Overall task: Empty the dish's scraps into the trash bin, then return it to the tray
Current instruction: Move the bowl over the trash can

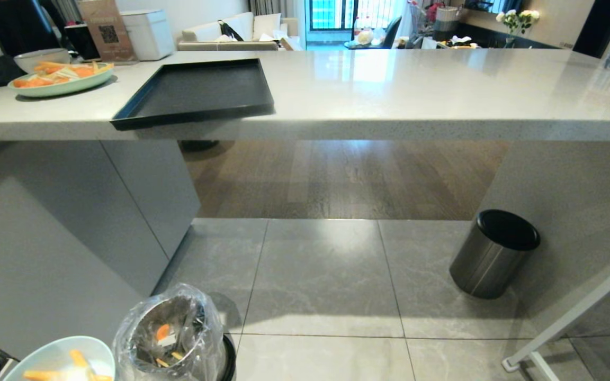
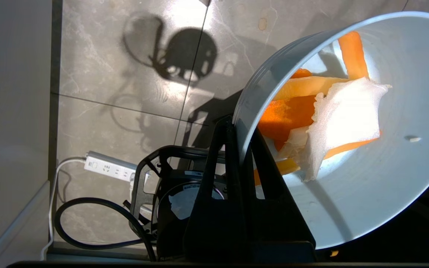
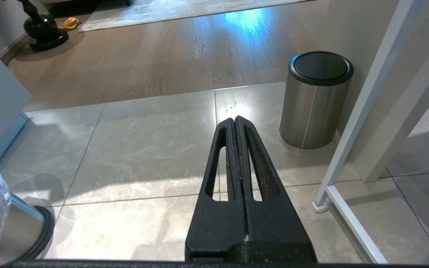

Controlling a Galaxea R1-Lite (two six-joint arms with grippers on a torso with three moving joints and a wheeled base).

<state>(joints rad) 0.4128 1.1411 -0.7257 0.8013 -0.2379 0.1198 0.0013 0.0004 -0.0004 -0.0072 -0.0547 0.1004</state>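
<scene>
Two bins on floor; head view: dish [image 1: 59, 360] low beside trash bin [image 1: 172, 336], tray [image 1: 194, 92] bare on counter. Left wrist: left gripper [image 2: 237, 128] pinches dish rim, scraps [image 2: 322, 119] still inside, tipped. Right wrist: right gripper [image 3: 235, 124] pressed together, idle. Next: carry dish over bin, tip further.

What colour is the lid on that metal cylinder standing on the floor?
Black, above brushed steel sides; the cylinder's lid shows best in the right wrist view.
</scene>
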